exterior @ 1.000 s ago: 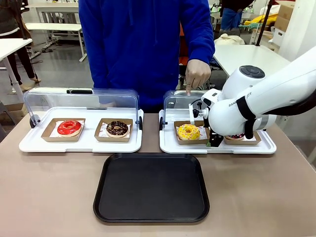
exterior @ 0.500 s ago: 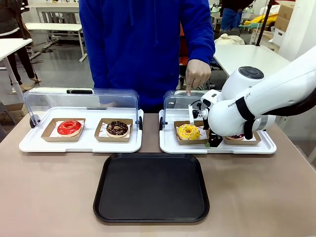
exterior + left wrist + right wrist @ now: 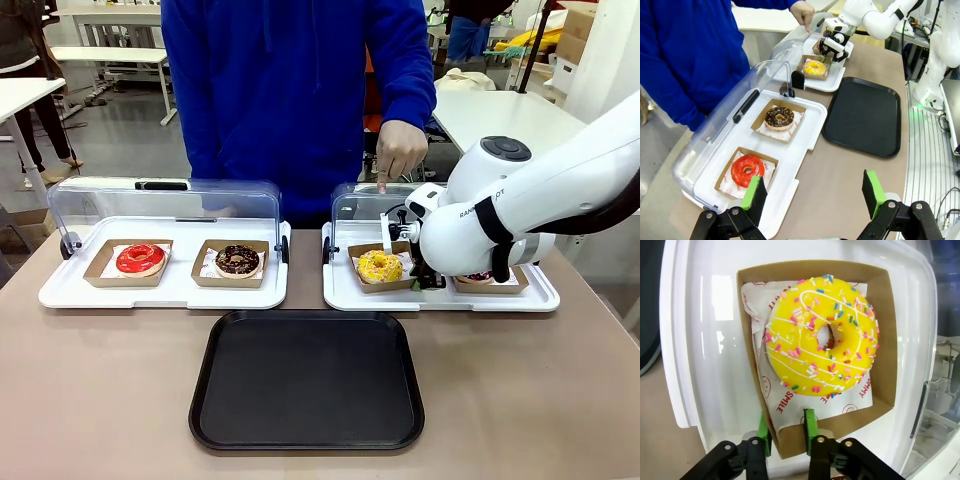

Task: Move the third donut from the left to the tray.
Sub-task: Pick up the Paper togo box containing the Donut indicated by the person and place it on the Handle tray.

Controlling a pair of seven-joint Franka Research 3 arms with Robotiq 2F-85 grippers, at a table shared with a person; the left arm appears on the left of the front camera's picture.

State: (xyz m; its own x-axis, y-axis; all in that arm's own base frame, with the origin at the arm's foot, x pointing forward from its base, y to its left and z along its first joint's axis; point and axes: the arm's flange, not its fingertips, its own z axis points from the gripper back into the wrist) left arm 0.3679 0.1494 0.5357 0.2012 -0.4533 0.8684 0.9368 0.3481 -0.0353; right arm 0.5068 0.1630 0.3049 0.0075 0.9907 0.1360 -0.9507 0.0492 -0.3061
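On the left of the tabletop (image 3: 100, 400), the red-iced donut (image 3: 140, 258) and a chocolate donut (image 3: 237, 260) are seen in their boxes on a white tray (image 3: 60, 292) under a raised clear lid (image 3: 165, 200), and the left hand (image 3: 812, 197) is held above that end with its green pads spread wide and nothing between them. In the middle, near the front edge, the tray (image 3: 306, 381) lies bare and ready. Further right, the third donut from the left (image 3: 380, 266) is seen in its brown cardboard box (image 3: 883, 340) on the second white tray (image 3: 335, 292). The right hand (image 3: 786, 428) is closing on the near corner of that box — the cardboard is between the two pads, the icing untouched. The box is best lifted level and only enough to clear the white rim, since a single pinched corner may flex and let the donut slide. It is then best carried left and toward the robot — slowly, kept flat — and set down inside the black rim before the pads are parted. The person's hand (image 3: 400, 152) at the far lid should be kept clear of.
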